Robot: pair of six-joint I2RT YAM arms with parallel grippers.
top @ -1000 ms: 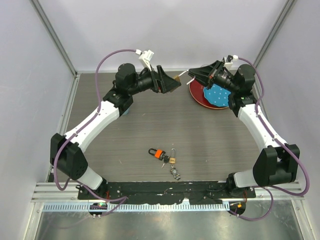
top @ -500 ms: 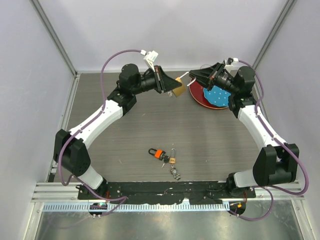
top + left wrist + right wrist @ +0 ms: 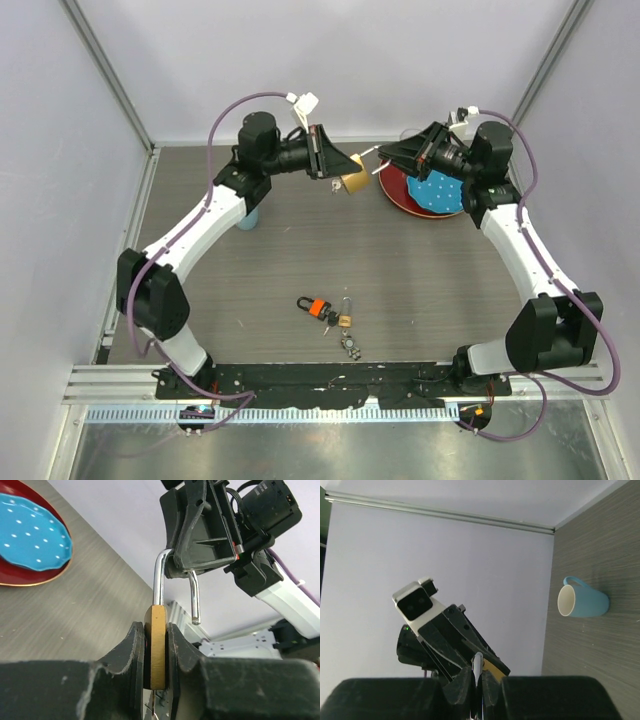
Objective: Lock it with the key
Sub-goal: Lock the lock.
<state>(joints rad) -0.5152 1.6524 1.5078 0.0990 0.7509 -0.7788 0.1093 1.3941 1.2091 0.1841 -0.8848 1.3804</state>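
Observation:
The big brass padlock (image 3: pixel 352 182) hangs in the air at the back of the table, between both grippers. My left gripper (image 3: pixel 156 630) is shut on its brass body (image 3: pixel 157 650), one pad on each flat face. The silver shackle (image 3: pixel 159 577) stands open, its free end (image 3: pixel 196 611) out of the body. My right gripper (image 3: pixel 477 674) is shut on the top of that shackle (image 3: pixel 477 661). A small padlock, with an orange body and a black shackle, lies on the table near the front, far from both grippers.
A tiny brass padlock (image 3: pixel 344 320) with a silver keychain (image 3: pixel 351 345) lies beside the orange padlock. A blue dotted plate (image 3: pixel 437 188) sits on a red plate (image 3: pixel 392 192) at the back right. A light blue mug (image 3: pixel 582 602) stands under the left arm.
The left gripper has moved right and closed from wide open onto the padlock's body. The right gripper has kept its hold on the shackle and shifted slightly.

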